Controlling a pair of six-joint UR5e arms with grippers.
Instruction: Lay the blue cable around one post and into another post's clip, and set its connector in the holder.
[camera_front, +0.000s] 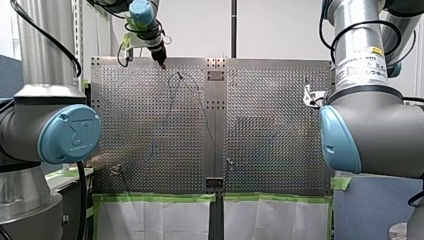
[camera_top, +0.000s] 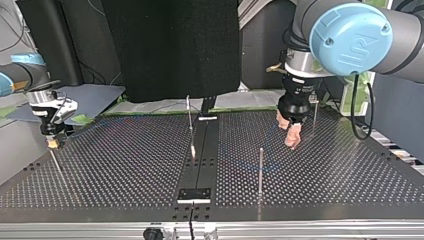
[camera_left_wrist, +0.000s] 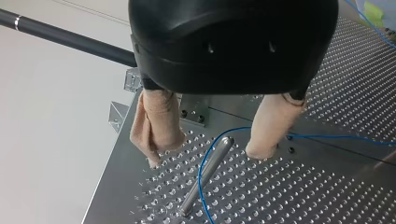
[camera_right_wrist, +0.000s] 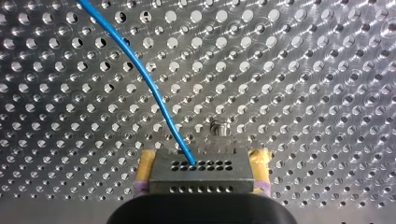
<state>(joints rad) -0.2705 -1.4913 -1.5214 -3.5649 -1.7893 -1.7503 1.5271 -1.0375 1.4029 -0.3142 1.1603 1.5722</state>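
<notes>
the blue cable (camera_right_wrist: 149, 88) ends in a grey connector (camera_right_wrist: 201, 170), which is clamped between the yellow pads (camera_right_wrist: 144, 170) of my right gripper (camera_right_wrist: 203, 158). the perforated table (camera_right_wrist: 303, 70) lies ahead of it. from the connector the cable runs off ahead of the fingers, and a small metal fitting (camera_right_wrist: 219, 128) stands just ahead too. my left gripper (camera_left_wrist: 205, 156) is spread wide and holds nothing, its beige pads either side of a metal post (camera_left_wrist: 201, 184). the cable passes one pad and curves beside that post, between the fingers.

Front and top views face across the table (camera_front: 270, 130); wrist cameras hover close
</notes>
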